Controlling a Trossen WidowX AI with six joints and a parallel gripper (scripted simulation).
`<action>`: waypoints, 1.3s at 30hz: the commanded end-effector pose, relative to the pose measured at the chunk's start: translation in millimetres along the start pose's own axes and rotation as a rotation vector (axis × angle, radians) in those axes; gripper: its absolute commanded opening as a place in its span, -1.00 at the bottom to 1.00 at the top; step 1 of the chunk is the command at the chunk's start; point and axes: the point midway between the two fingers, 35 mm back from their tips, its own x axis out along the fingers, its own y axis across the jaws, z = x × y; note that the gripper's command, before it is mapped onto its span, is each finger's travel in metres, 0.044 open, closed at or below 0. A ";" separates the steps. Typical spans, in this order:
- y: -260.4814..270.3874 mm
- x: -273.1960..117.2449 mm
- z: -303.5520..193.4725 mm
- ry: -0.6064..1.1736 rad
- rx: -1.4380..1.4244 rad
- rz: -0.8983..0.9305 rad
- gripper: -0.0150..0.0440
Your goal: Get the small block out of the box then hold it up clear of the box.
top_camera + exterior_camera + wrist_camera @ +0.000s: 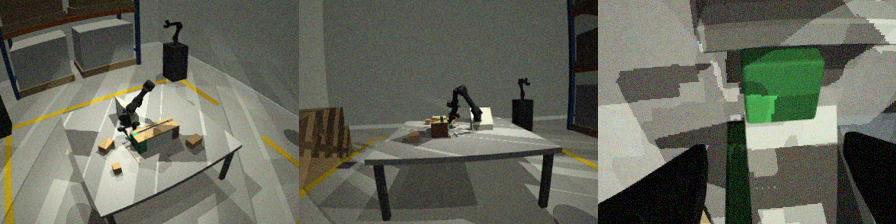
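The green block (783, 82) sits ahead of the fingers in the wrist view, at the far end of a pale strip. I cannot tell for certain what it rests on. A bit of green (451, 126) shows low beside the box in the exterior view. The wooden-topped box (156, 130) (439, 129) stands upright, with a green end at the left and a clear front. My gripper (128, 129) (451, 121) (776, 148) is partly open and empty, pointing down beside the box's green end. The block is hidden in the top view.
A wooden block (106, 145) lies left of the box, a small wooden cube (117, 168) in front left, and another wooden block (194, 141) at the right. A thin stick (133, 155) lies near the green end. A pale panel (483, 119) stands by the arm's base.
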 end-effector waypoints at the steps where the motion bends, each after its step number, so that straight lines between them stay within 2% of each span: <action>1: -1.5 7.4 3.8 -0.001 0.010 -0.007 0.47; 24: -5.0 38.3 17.0 0.001 0.010 -0.012 0.47; 32: -5.0 38.3 17.0 0.001 0.010 -0.012 -0.24; 35: -5.0 38.3 17.0 0.001 0.010 -0.012 -0.31; 37: -4.5 35.8 15.6 0.000 0.010 -0.011 -0.48; 39: -3.4 28.5 11.6 0.000 0.009 -0.009 -0.49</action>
